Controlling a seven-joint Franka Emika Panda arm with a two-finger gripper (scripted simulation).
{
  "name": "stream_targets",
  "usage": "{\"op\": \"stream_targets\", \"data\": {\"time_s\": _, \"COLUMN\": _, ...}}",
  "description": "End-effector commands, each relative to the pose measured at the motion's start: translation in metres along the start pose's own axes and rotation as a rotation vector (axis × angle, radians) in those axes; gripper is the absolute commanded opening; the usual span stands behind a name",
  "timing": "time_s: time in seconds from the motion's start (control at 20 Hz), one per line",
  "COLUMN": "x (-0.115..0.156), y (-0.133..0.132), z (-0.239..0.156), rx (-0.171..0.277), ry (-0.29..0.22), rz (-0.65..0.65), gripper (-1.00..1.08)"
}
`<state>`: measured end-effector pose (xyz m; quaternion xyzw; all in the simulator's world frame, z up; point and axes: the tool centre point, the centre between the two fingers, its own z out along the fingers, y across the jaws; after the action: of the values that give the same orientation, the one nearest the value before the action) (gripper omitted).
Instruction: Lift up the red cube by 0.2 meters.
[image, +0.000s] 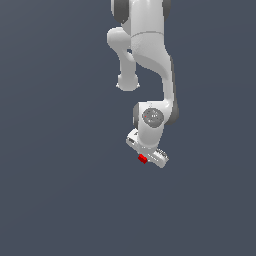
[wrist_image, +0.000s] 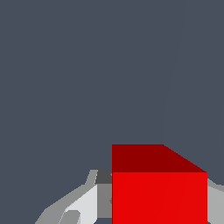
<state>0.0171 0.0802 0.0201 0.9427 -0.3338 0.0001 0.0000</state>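
While the end effector (image: 148, 159) sits clamped on the red cube (image: 142, 159), the cube shows at its lower tip in the exterior view, w/ white fingers (wrist_image: 83, 205) flanking it in the wrist view. Main risk IMO: grip looks near the cube's edge, so a jerky rise could let it slip & drop.

- A plain, dark slate-blue surface (image: 55, 190) is filling the whole exterior view, and no edge, seam or marking is showing on it.
- Whether it is a table or a floor cannot be told.
- The same flat blue-grey ground (wrist_image: 65, 78) is taking up most of the wrist view.
- Whether the red cube (image: 142, 159) is resting on this surface cannot be told from either view.
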Motion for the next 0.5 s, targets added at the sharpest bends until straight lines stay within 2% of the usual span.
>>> {"op": "stream_targets", "data": {"time_s": 0.0, "x": 0.0, "y": 0.0, "z": 0.0, "rx": 0.0, "ry": 0.0, "rz": 0.0, "gripper": -1.0}}
{"op": "stream_targets", "data": {"time_s": 0.45, "x": -0.001, "y": 0.001, "z": -0.03, "rx": 0.0, "ry": 0.0, "rz": 0.0, "gripper": -1.0}}
